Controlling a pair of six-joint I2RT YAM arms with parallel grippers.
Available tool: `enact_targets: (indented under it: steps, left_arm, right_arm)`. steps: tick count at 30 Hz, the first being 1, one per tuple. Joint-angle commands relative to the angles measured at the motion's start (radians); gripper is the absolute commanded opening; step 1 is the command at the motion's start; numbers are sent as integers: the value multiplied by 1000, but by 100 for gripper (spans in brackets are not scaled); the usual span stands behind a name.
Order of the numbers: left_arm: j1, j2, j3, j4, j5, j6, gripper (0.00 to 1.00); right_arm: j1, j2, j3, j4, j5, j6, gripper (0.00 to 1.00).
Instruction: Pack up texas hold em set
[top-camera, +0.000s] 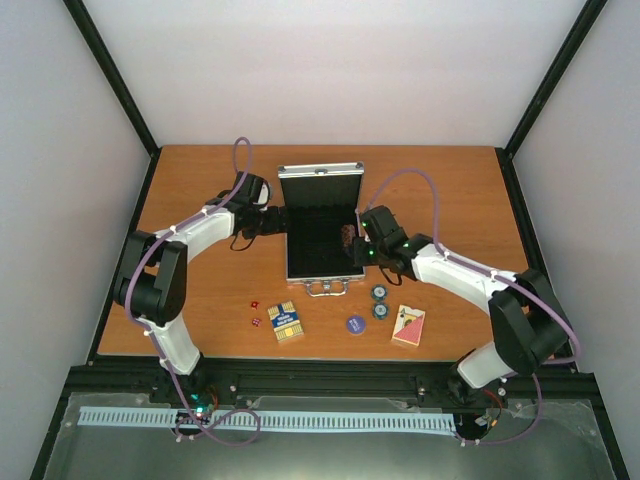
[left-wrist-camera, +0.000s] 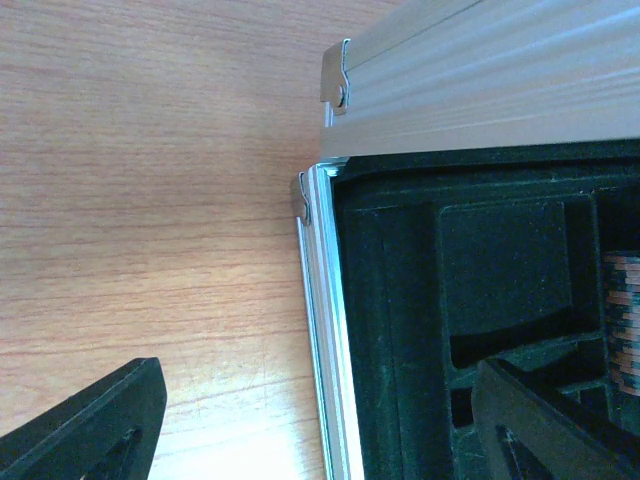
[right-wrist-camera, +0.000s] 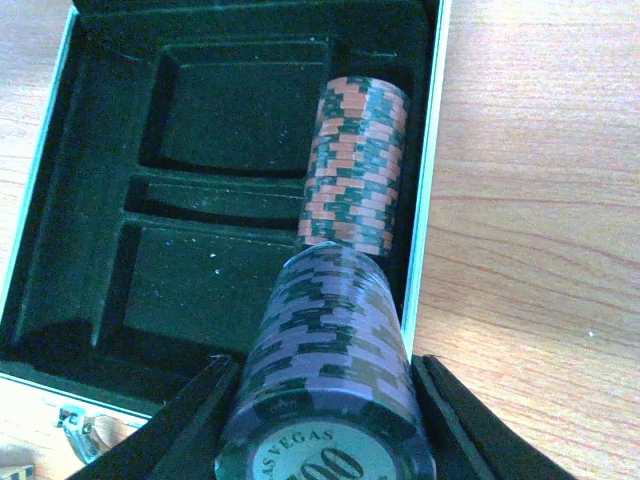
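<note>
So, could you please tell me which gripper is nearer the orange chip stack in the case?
Right. The right gripper holds a purple stack just short of the orange stack; the left gripper straddles the case's left wall, on the opposite side.

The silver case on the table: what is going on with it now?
The robot is packing a poker set into the open case. The right arm's fingers hold a purple chip stack at the case's right side, in line with an orange chip stack already lying inside. The left arm's fingers stand open across the case's left wall. A blue-yellow card deck, a red card deck, dice, a blue disc and loose chips lie on the table.
</note>
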Motion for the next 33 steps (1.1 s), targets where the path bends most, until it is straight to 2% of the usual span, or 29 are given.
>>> enact_targets:
  steps: [1,20,33]
  left_arm:
    - [-6,7,14,5,-3,-11,87]
    - [-6,52,49,-32,-2,7,87]
    - [-6,68,47,-47,-9,20,87]
  right_arm:
    - [26,14,-3,64,55,25,3]
    - [118,124,-130,229,272,44,3]
    - [158,298,-89,180,222,33,3]
